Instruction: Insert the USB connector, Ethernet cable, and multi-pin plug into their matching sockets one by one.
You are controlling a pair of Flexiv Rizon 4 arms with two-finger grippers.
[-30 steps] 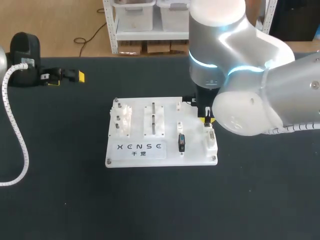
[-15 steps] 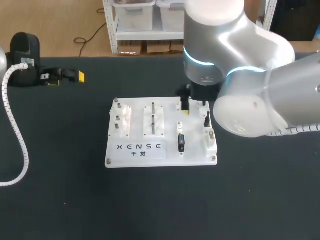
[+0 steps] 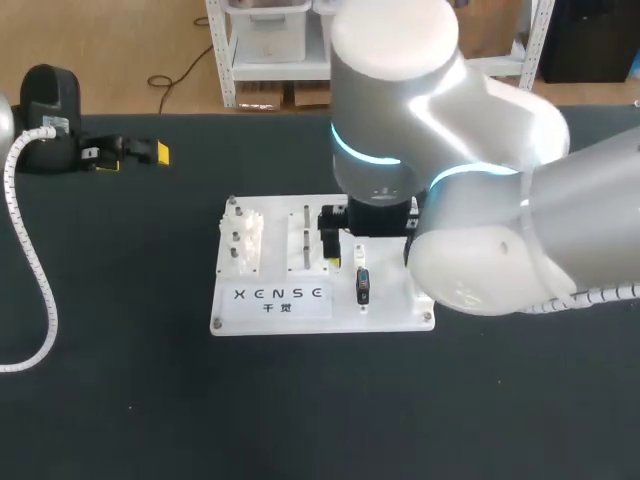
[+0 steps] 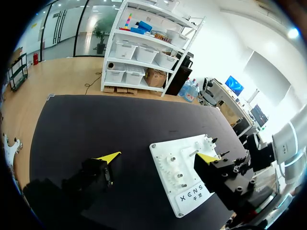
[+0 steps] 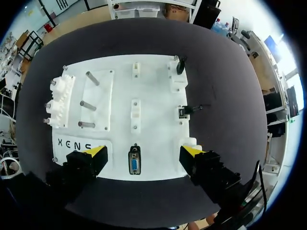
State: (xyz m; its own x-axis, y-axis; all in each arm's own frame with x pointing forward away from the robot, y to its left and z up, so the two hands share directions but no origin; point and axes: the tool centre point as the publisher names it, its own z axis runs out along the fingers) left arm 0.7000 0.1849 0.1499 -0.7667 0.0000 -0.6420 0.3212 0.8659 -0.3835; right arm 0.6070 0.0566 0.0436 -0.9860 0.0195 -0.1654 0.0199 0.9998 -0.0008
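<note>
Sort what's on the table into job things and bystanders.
Job: white board; blue multi-pin connector on it; right gripper, open above it.
Lying about: gear block and metal pegs at the board's other end; left gripper, open, away from the board.

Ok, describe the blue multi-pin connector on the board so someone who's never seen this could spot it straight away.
Find the white board on the black table and follow the edge that carries its printed label. Right beside that label, along the same edge, sits the blue multi-pin connector. It is the only blue part on the board; the brackets lined up beyond it are plain white.
</note>
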